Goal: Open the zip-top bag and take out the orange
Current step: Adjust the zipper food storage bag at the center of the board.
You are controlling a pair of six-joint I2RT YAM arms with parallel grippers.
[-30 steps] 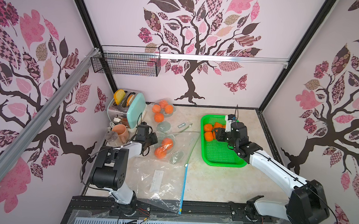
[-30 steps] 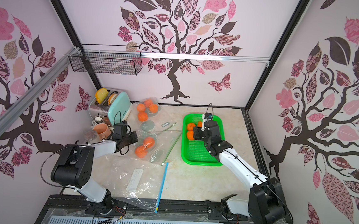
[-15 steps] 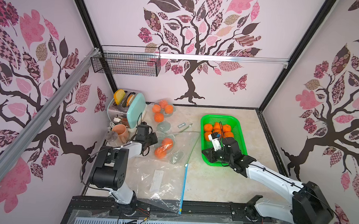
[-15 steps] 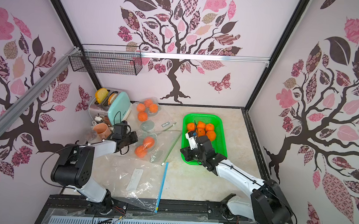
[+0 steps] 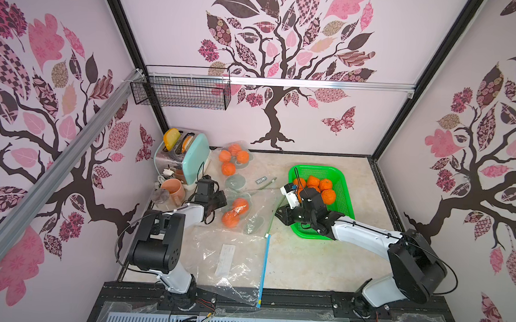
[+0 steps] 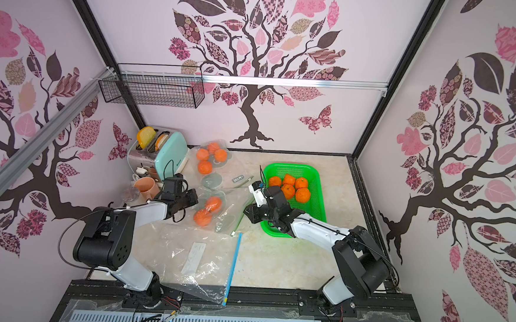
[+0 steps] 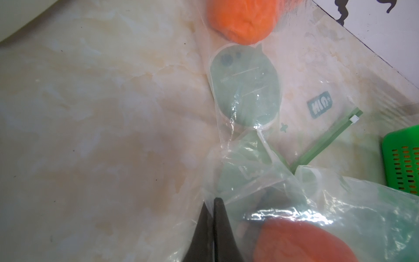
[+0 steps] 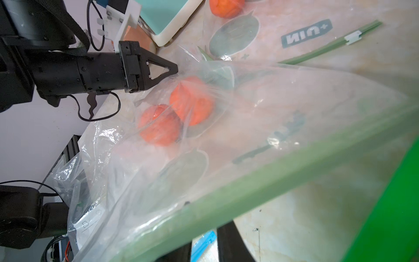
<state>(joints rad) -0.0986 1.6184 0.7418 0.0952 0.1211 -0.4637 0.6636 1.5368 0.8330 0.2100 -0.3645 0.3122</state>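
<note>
The zip-top bag [image 5: 252, 212] lies left of centre with two oranges inside, an orange [image 5: 240, 205] and another [image 5: 230, 220]; both top views show them [image 6: 213, 204]. My left gripper [image 5: 220, 203] is shut on the bag's clear plastic at its closed end [image 7: 214, 200], right beside the oranges [image 8: 192, 102]. My right gripper [image 5: 279, 213] is at the bag's green zip rim [image 8: 260, 186], between bag and basket. Its two dark fingers [image 8: 229, 245] stand a little apart, and the rim lies across their tips and hides them.
A green basket [image 5: 341, 179] with several oranges stands at the right. Another bag with four oranges [image 5: 228, 168] lies at the back, by a mint toaster [image 5: 195, 158] and a cup [image 5: 173, 190]. A flat bag with a blue zip strip [image 5: 264, 266] covers the front.
My right gripper has moved from over the basket's oranges, left and toward the front, to the bag's zip rim. The left gripper has kept its hold and place.
</note>
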